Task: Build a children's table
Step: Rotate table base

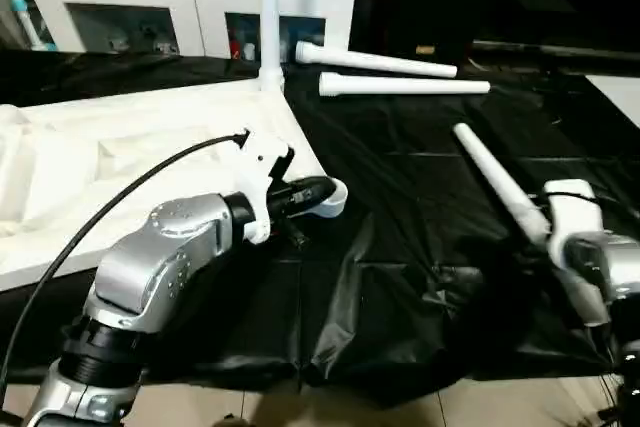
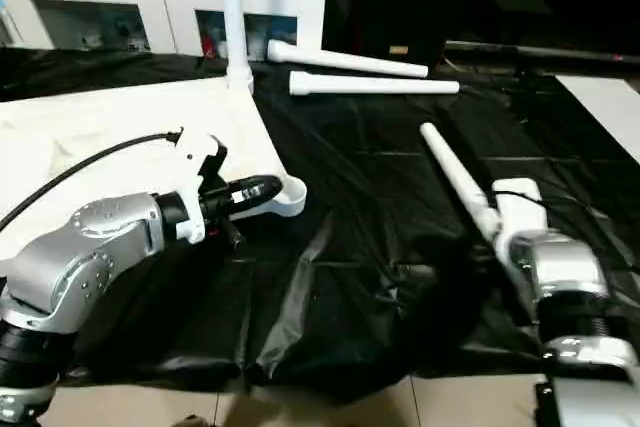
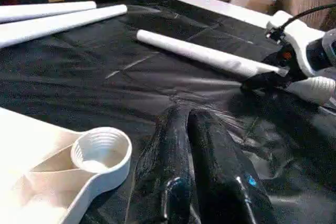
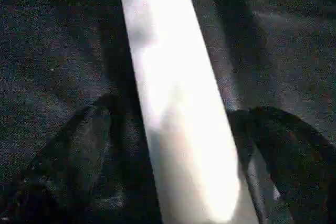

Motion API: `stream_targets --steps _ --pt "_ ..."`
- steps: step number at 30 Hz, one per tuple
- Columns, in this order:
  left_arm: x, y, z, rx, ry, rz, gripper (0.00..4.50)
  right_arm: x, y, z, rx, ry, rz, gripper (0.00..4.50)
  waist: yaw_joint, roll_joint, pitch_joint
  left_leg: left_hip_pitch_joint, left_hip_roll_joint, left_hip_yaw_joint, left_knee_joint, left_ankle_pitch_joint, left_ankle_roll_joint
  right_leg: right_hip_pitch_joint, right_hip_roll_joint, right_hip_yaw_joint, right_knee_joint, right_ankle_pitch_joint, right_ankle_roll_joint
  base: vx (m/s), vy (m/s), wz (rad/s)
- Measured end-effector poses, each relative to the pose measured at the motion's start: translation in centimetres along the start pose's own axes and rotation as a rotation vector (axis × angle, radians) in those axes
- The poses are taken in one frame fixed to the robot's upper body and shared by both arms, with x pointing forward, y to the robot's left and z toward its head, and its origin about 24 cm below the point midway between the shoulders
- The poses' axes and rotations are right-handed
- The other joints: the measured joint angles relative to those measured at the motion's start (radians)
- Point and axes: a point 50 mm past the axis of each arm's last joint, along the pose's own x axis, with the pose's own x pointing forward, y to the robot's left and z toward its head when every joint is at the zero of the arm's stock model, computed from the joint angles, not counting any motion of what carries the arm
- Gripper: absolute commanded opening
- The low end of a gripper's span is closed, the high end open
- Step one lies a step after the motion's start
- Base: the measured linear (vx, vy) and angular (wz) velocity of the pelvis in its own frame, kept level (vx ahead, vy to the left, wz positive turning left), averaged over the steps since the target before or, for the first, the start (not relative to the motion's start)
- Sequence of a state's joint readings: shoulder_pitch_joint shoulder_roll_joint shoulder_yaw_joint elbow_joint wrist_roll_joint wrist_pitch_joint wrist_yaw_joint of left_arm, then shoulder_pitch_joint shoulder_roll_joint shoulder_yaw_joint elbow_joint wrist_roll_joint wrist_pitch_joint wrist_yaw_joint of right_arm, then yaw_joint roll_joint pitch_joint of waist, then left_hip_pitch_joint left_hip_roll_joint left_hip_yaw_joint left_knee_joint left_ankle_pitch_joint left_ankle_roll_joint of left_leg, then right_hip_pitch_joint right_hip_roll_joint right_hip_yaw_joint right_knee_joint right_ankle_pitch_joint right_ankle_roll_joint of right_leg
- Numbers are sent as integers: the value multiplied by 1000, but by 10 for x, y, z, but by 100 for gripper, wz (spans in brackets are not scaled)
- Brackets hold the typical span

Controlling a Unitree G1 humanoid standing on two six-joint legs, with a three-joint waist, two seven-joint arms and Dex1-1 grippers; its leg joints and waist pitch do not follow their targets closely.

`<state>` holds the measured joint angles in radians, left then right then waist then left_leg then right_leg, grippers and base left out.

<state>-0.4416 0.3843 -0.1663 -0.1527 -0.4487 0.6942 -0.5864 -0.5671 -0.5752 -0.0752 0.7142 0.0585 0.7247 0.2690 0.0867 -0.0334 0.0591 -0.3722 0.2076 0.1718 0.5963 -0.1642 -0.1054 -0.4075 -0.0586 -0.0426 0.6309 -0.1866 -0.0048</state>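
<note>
four legs belong to this table: one leg (image 1: 268, 7) stands upright in the far corner of the tabletop (image 1: 120, 167), which lies underside up on the black sheet (image 1: 400, 197); two spare legs (image 1: 400, 74) lie side by side beyond it; a fourth leg (image 2: 455, 179) lies near the right gripper (image 4: 173, 145). this leg's long axis runs away from the robot and slightly toward its left, its near end passing between the right gripper's spread fingers (image 4: 68, 156), which straddle but do not visibly clamp it. the left gripper (image 3: 202, 145), fingers together and empty, rests just beside the open near corner socket (image 3: 101, 150). the right arm is judged nearer the leg; the socket lies to its left.
</note>
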Motion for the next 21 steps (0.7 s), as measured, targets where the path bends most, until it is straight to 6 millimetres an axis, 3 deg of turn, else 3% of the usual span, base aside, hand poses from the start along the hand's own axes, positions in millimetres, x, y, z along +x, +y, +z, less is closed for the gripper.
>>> stream_targets --steps 4,14,18,21 --pt "-1 0 0 3 0 3 37 0 -2 2 -20 26 34 450 0 -1 0 -1 0 0 1 0 0 0 0 0 0 1 -1 0 0 0" --pt "-3 2 2 10 -4 4 28 0 -2 2 6 95 137 345 1 -6 -3 -1 0 0 2 0 1 0 0 0 0 1 -2 0 0 0" --pt "-4 1 4 13 -10 0 28 2 -2 1 24 104 162 322 1 -9 -4 -1 1 0 2 0 1 0 0 0 0 2 -2 0 0 0" --pt "-5 -1 7 -6 -26 -28 61 3 -3 -2 51 102 174 290 2 -11 -5 -1 1 0 3 0 1 1 0 0 0 2 -2 0 0 0"
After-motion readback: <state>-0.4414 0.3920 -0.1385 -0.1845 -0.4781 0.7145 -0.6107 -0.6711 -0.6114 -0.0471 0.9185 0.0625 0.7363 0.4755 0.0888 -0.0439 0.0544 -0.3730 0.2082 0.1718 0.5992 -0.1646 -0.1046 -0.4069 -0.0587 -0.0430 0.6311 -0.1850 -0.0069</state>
